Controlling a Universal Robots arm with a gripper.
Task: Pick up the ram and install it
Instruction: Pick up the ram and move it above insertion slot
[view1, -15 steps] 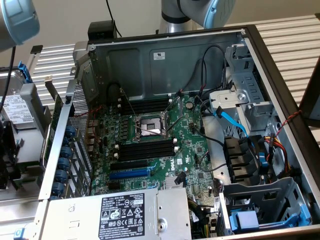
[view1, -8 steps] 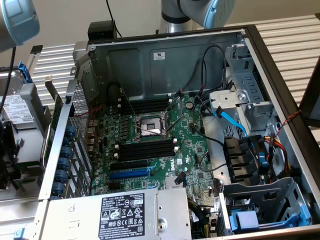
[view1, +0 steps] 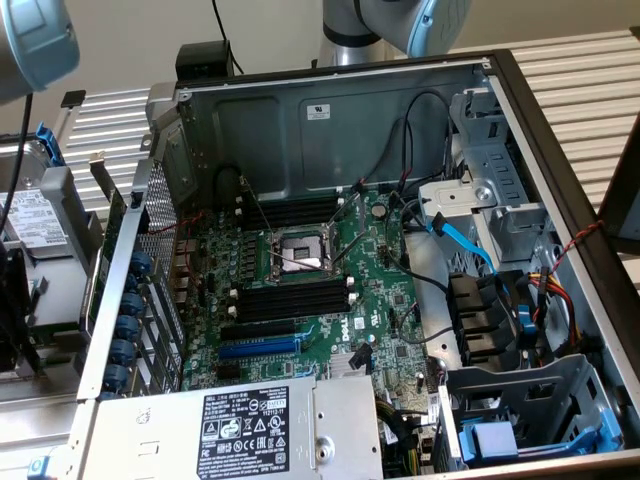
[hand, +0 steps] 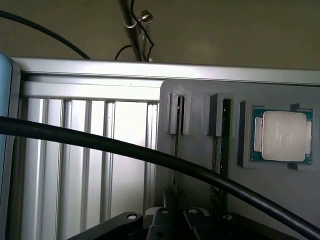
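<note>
ram on edge in its grey holder tray, gripper lined up with it.
risk: the black cable crossing in front of the ram could snag on a lift; a skewed bite could jam it or knock the second ram stick just beside. whether the pincer is clenched on the ram cannot be told.

A motherboard lies in an open case, a processor in a grey holder.
</note>
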